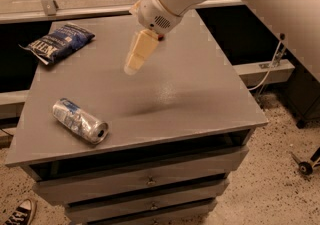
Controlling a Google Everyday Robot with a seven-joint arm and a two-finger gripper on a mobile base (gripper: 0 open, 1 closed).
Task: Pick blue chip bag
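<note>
The blue chip bag lies flat at the far left corner of the grey cabinet top, dark navy with white lettering. My gripper hangs from the white arm above the middle of the top, its cream-coloured fingers pointing down and to the left. It is to the right of the bag and well apart from it, and I see nothing in it.
A crushed silver-and-blue drink can lies on its side near the front left edge. The cabinet has drawers below. A shoe shows on the speckled floor at the lower left.
</note>
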